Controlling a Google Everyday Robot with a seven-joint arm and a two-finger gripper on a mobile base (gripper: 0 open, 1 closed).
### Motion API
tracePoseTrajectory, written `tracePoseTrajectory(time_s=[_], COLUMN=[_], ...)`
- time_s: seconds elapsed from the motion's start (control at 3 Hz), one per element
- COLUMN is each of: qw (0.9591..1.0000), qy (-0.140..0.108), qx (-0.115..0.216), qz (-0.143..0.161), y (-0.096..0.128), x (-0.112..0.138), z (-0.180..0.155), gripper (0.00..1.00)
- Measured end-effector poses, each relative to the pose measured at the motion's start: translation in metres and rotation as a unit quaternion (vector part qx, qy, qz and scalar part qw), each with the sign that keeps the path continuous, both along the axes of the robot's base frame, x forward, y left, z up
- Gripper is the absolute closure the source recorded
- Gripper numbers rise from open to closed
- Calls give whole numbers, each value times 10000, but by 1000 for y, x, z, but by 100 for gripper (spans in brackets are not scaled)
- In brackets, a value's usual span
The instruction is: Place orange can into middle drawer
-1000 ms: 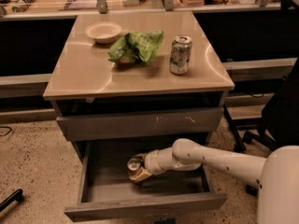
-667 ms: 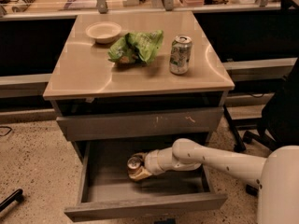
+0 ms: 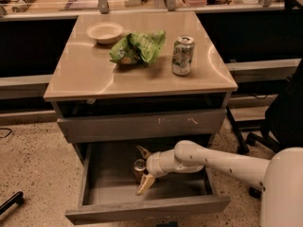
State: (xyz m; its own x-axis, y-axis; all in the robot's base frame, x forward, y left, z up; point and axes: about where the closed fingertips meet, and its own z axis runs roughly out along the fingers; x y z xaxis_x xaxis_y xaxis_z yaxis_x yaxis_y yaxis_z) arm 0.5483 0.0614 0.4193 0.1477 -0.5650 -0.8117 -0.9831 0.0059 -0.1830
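The orange can [image 3: 138,165] is standing on the floor of the open middle drawer [image 3: 106,176], sitting between the parted jaws of the tool [image 3: 140,170], which is risking tipping it should a jaw clip it while backing out.

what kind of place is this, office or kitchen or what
Most likely an office or lab workspace: a drawer cabinet, a black office chair on the right, and cluttered benches behind. The gripper is in the open middle drawer, at the orange can.
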Motion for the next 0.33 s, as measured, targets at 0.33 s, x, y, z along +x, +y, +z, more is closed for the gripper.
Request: tracePoseTrajectory(time_s=[0.33], qw=[10000], qy=[0], qx=[0], qz=[0], y=[0], x=[0], z=[0], gripper=[0])
